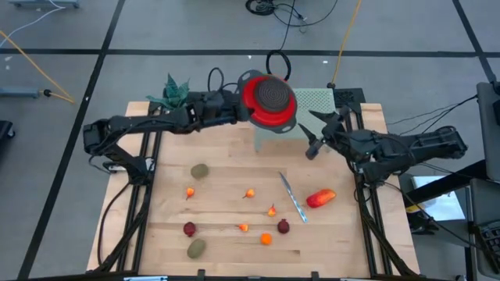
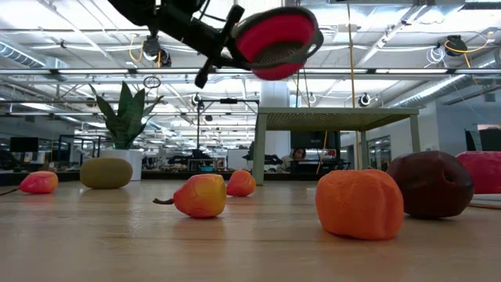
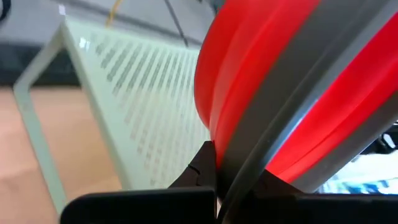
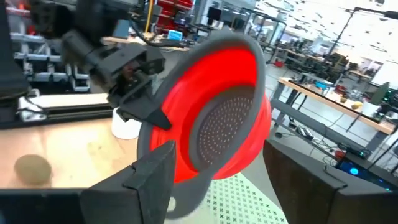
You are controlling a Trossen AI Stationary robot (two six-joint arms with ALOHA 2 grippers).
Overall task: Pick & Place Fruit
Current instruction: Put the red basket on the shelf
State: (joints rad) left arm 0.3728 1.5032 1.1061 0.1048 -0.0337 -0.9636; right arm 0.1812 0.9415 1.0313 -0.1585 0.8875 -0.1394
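Wooden slats form the counter (image 1: 234, 176), with a pale green perforated rack (image 1: 319, 100) at its far edge. Above that edge the left end effector (image 1: 238, 105) is clamped on the grey rim of a round red colander bowl (image 1: 269, 100), held aloft. Facing it, the right end effector (image 1: 318, 133) hangs with fingers apart. Small fruit lies scattered nearer: an elongated red-orange piece (image 1: 320, 198), olive-brown ovals (image 1: 200, 170), tiny orange ones (image 1: 266, 239). They look light, rounded and likely to roll; grip across the middle.

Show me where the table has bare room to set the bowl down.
The bare strip lies between the green rack and the olive fruit, under the red bowl held by the left gripper. Fruit crowds the front around the knife.
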